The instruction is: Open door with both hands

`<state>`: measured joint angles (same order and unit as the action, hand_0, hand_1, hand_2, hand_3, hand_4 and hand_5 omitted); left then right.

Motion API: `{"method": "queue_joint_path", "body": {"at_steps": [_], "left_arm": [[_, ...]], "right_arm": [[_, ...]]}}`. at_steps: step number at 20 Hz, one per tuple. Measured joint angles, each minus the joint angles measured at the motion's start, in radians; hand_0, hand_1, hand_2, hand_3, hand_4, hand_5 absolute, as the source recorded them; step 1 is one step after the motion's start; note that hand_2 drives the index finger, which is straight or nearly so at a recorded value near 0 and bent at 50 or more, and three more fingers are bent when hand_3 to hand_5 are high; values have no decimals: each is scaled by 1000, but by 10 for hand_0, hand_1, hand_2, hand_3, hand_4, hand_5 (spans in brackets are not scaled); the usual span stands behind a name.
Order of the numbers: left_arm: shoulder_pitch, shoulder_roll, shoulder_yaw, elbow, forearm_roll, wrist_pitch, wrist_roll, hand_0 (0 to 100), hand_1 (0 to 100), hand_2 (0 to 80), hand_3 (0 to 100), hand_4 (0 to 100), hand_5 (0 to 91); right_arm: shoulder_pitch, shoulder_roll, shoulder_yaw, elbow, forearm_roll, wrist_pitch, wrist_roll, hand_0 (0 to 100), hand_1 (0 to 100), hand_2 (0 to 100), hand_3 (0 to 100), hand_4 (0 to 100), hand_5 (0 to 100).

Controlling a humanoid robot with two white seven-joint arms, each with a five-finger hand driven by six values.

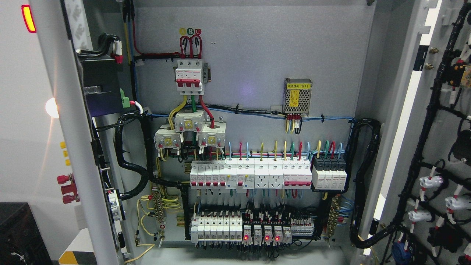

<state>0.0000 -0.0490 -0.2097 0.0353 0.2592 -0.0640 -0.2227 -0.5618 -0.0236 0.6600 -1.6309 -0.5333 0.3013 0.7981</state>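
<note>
Since no robot hand shows anywhere here, I cannot tell if either is apart or together, or which is nearer. The right door [438,147] stands swung wide at the right, upright. Farther back, the breakers [250,176] sit inside the open cabinet [257,55].

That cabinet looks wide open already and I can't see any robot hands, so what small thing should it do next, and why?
Probably swinging the left door open wider. The right door is swung wide, showing its inner wiring, the left door stands edge-on, and the breaker rows inside the cabinet are fully exposed. Neither hand is in view, but the opening appears still under way.
</note>
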Motion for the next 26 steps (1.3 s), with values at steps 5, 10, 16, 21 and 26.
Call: {"method": "queue_joint_path", "body": {"at_steps": [5,10,16,21,26], "left_arm": [[0,0,0,0,0,0,0,0,0,0,0,0,0],[0,0,0,0,0,0,0,0,0,0,0,0,0],[0,0,0,0,0,0,0,0,0,0,0,0,0],[0,0,1,0,0,0,0,0,0,0,0,0,0],[0,1,1,0,0,0,0,0,0,0,0,0,0]], "right_arm": [[-6,9,15,10,12,2,-6,0,0,0,0,0,0],[-10,14,29,17,29,3,-25,0,0,0,0,0,0],[-11,39,47,24,66,6,-33,0,0,0,0,0,0],[-12,70,62,29,97,19,-34,0,0,0,0,0,0],[-20,95,71,41,111,30,-36,0,0,0,0,0,0]]}}
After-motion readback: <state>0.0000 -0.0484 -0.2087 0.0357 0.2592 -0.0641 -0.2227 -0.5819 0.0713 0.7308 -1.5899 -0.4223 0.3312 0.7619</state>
